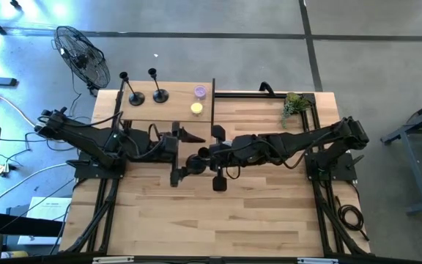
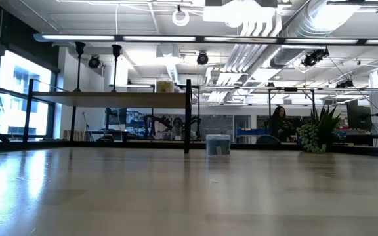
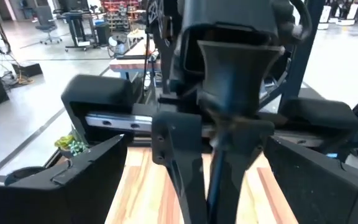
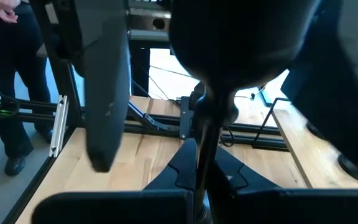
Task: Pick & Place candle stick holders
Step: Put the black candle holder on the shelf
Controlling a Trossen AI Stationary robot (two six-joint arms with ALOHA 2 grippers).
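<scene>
On the raised wooden shelf [image 1: 174,110] at the far left part of the table [image 1: 218,227], two candle stick holders [image 1: 134,89] stand upright next to each other. Near them, a purple candle [image 1: 200,92] and a yellow candle [image 1: 196,108] sit at the shelf's right end. The left gripper [image 1: 180,155] reaches in over the middle of the table with its fingers [image 3: 86,180] spread wide and nothing between them yet. It faces the third candle stick holder [image 4: 247,37], which is held off the table directly in front of it. The right gripper [image 4: 199,180] is clamped on that holder's thin stem, and the round base points away from the right wrist towards the left arm. Further right, a small green plant [image 1: 295,104] stands at the table's far edge, well clear of the work. This looks like a hand-over: the right arm appears to be offering the last holder so the left arm can carry it to the shelf. It is unclear whether the left fingers already flank the holder or stop just short of it. Next, the left gripper would need to line up on a free part of the stem or the base and close firmly before the right lets go. The holder is slim and heavier at the base, so it could swing.
</scene>
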